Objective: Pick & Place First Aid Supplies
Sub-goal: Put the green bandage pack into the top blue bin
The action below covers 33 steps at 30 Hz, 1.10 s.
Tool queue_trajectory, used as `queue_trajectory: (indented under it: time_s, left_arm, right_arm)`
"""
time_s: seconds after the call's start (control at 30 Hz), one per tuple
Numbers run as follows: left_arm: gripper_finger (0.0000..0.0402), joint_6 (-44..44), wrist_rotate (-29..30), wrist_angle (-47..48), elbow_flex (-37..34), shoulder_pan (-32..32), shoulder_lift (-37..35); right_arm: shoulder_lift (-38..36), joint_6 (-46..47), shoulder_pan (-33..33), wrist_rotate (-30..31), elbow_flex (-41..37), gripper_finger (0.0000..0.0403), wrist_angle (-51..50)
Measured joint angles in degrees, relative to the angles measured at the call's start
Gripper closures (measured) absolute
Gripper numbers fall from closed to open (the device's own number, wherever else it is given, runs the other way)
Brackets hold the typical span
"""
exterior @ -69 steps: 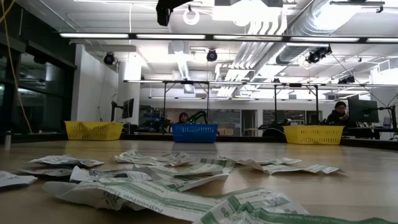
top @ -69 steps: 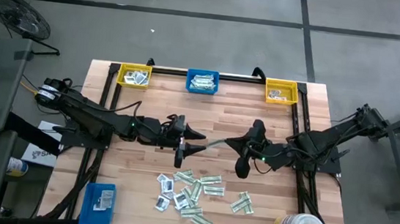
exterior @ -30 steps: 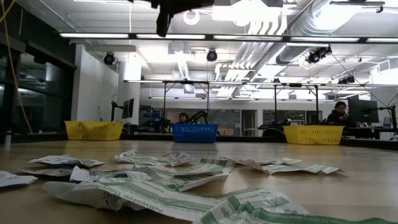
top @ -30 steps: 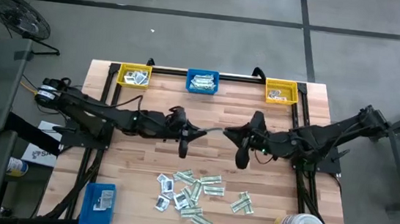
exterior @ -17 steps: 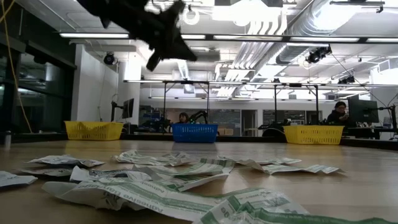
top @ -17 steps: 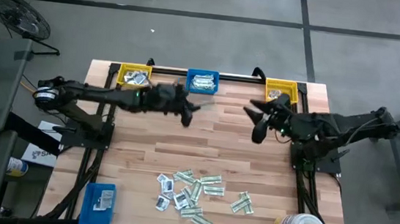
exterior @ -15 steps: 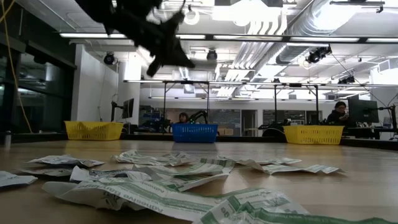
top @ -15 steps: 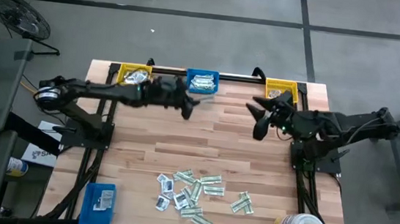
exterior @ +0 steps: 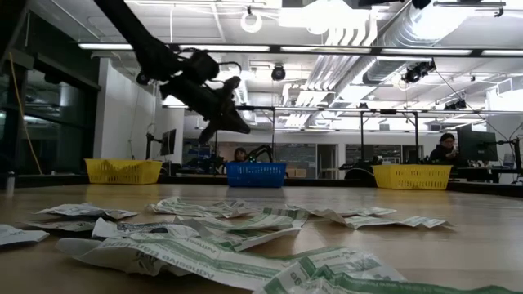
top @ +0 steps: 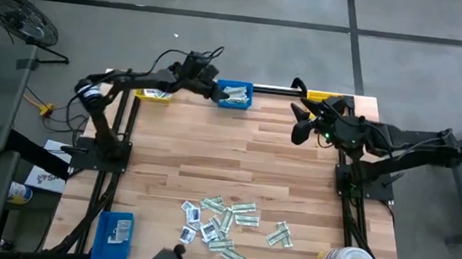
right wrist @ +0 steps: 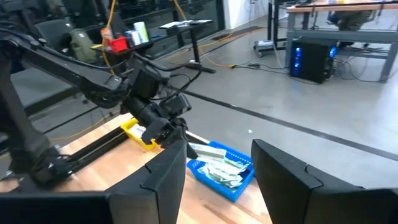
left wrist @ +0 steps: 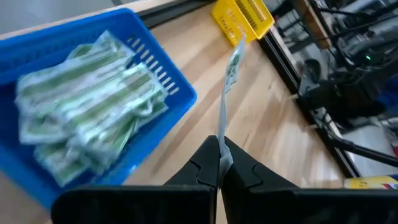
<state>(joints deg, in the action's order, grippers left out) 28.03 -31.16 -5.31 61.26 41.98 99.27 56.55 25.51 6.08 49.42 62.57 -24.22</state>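
Pinched upright, strip (left wrist: 229,81) looks pale green-white.

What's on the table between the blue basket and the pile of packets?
Only bare wood lies between the blue basket and the pile of packets, seen in the high view.

two dark jointed arms, thin black cables, blocky black two-finger tool (right wrist: 214,180)
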Motion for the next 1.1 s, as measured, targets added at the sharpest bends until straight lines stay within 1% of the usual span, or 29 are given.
queue_trajectory:
  time_s: [0.07,0.17,0.27,0.3,0.37,0.53,0.9,1.0,1.1]
  left_arm:
    - [0.0401,-0.59,-1.00,2.21,4.02,0.69,3.06]
    - [0.0401,-0.65,-1.35,9.19,10.07,1.86,7.26]
    - [0.0401,-0.83,0.27,16.83,14.89,3.14,10.32]
    - [0.0401,-1.15,0.70,18.49,15.88,3.53,10.88]
    - [0.0401,-1.71,1.26,18.63,17.58,4.22,12.08]
    - [0.0401,-0.16,-1.19,19.00,19.84,5.40,13.19]
    - [0.0398,0.46,-3.11,22.30,19.86,5.26,13.21]
    - [0.0376,-0.47,-3.72,22.21,19.86,5.26,13.24]
    - [0.0338,-0.55,-3.49,22.19,19.86,5.24,13.24]
  right_arm:
    - [0.00,0.05,-0.94,0.05,0.00,0.0226,0.02]
    - [0.00,0.16,-2.47,0.08,0.00,0.0226,0.04]
    - [0.00,0.18,-3.79,0.06,0.00,0.0226,0.04]
    - [0.00,0.25,-4.17,0.03,0.00,0.0226,0.04]
    - [0.00,1.19,-4.94,0.02,0.00,0.0226,-0.03]
    - [0.02,1.49,-6.52,-0.08,0.00,0.0226,-0.18]
    - [0.02,1.51,-7.73,-0.35,0.00,0.0226,-0.38]
    - [0.02,1.67,-7.73,-1.42,0.00,0.0226,-0.38]
    - [0.02,1.71,-7.73,-2.81,0.00,0.0226,-0.36]
